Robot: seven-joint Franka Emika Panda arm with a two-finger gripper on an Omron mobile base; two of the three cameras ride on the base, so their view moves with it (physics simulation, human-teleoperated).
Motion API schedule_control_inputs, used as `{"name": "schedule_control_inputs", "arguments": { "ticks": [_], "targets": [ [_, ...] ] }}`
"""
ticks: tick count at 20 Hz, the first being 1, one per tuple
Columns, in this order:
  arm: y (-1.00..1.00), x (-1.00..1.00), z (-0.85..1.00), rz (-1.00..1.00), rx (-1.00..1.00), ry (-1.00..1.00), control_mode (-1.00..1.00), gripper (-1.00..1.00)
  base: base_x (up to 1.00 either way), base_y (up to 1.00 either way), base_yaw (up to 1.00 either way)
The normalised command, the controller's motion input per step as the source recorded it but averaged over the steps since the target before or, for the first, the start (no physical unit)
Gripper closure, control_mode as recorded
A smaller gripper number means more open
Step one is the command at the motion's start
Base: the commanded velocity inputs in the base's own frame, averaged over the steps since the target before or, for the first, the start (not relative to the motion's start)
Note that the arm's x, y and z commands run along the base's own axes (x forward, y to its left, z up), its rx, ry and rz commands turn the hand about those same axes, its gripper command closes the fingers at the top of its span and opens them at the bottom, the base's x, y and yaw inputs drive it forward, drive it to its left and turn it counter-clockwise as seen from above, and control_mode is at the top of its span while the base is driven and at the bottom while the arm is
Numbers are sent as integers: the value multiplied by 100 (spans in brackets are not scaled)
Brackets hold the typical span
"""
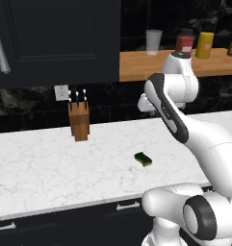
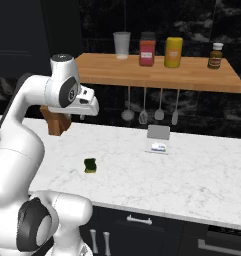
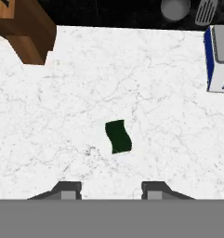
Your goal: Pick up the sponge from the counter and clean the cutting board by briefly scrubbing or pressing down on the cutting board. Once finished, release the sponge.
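The sponge [image 3: 118, 136] lay alone on open white worktop [image 3: 62, 121], dark scouring side up, well back from the front edge. The claw [image 3: 111, 190] hung above it, tips spread wide and holding nothing. A knife block [image 1: 79, 121] stood well apart by the back wall, with bare marble around the sponge.

You see even, soft rendered light: the white table [image 1: 50, 163] is bright, the backsplash [image 2: 192, 30] very dark, shadows faint, edges slightly coarse.
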Motion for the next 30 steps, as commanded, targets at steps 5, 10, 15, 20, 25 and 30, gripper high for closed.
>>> {"name": "schedule_control_inputs", "arguments": {
  "ticks": [5,10,15,20,25,30],
  "targets": [
    [2,-41,-1,0,0,-8,-100,-100,0,0,0],
    [7,-39,-20,2,-4,0,-100,-100,0,0,0],
    [19,1,-48,9,-10,7,-100,-100,0,0,0],
    [13,8,-55,14,-8,7,-100,-100,0,0,0],
    [0,20,-32,11,-1,-1,-100,-100,0,0,0],
    [-4,30,-32,9,0,-2,-100,-100,0,0,0]
  ]
}}
